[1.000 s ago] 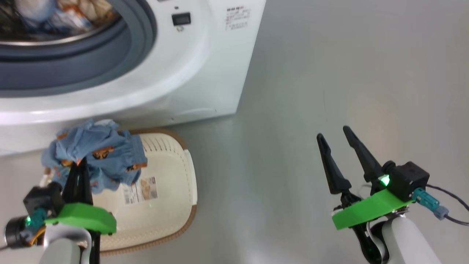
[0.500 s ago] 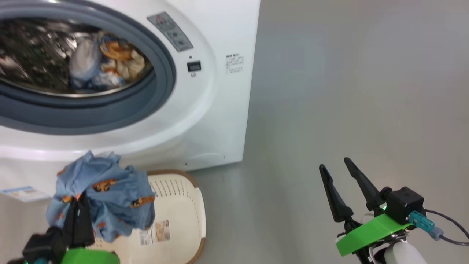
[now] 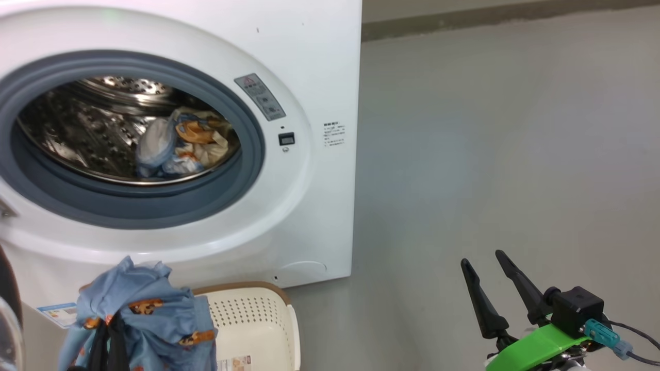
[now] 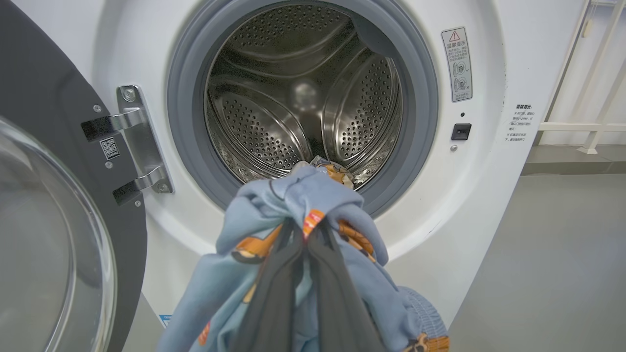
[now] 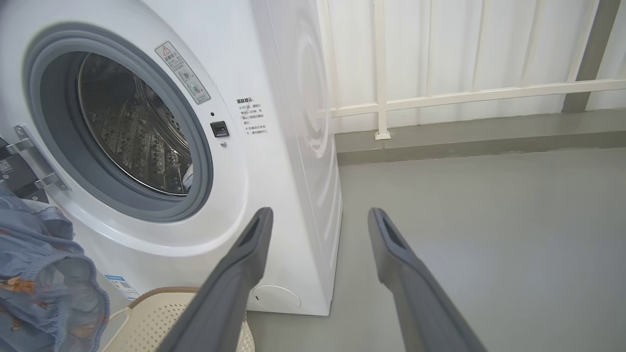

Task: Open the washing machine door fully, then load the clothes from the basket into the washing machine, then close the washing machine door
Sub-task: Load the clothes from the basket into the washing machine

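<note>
- Near the left, the left end effector (image 4: 307, 230) is clenched on the blue clothes (image 4: 293, 195), before the open washing machine (image 4: 489, 195).
- The door (image 4: 44, 146) stands open at left.
- The basket (image 3: 289, 319) sits below the clothes.
- The right end effector (image 3: 482, 258) is released.

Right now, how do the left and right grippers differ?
The left gripper is shut on the clothes; the right gripper is open and holds nothing. The left gripper faces the washing machine and its open drum; the right gripper is further to the robot's right, over the floor. Both have two long dark fingers.
</note>
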`<state>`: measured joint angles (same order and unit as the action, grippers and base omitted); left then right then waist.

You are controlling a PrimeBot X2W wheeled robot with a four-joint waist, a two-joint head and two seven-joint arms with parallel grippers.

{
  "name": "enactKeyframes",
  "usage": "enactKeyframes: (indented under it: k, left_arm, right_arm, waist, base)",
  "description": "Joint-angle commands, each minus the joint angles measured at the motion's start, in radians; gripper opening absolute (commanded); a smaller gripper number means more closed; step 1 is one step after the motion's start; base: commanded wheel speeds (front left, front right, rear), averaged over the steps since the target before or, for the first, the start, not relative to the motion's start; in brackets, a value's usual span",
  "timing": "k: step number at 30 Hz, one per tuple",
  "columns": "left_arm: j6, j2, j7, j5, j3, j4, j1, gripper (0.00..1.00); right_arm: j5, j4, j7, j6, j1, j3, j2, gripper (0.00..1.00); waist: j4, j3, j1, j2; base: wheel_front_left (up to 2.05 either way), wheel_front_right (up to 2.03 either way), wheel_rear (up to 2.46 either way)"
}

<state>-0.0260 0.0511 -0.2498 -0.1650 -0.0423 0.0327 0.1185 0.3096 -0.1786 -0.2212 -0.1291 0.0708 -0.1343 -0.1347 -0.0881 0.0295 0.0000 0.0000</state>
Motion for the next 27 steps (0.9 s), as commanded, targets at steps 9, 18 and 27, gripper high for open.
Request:
enactKeyframes:
  k: [9, 18, 27]
  left_arm:
    - [-0.013, 0.002, -0.012, 0.017, -0.037, -0.057, 0.029, 0.00]
    - [-0.016, 0.000, -0.012, 0.025, -0.045, -0.077, 0.063, 0.00]
    - [-0.037, -0.001, -0.012, 0.020, -0.022, -0.101, 0.108, 0.00]
  right_arm:
    - [-0.010, 0.049, 0.007, -0.002, -0.026, 0.003, -0.001, 1.00]
    - [-0.012, 0.053, 0.003, -0.002, -0.039, 0.006, -0.001, 1.00]
    - [-0.015, 0.055, 0.001, -0.002, -0.046, 0.008, 0.003, 1.00]
  waist:
    - [0.042, -0.055, 0.0000, 0.0000]
    - [0.053, -0.061, 0.0000, 0.0000]
    - [0.063, -0.063, 0.0000, 0.0000]
  base:
    - [0.00, 0.00, 0.00]
    - [0.00, 0.00, 0.00]
    - [0.00, 0.00, 0.00]
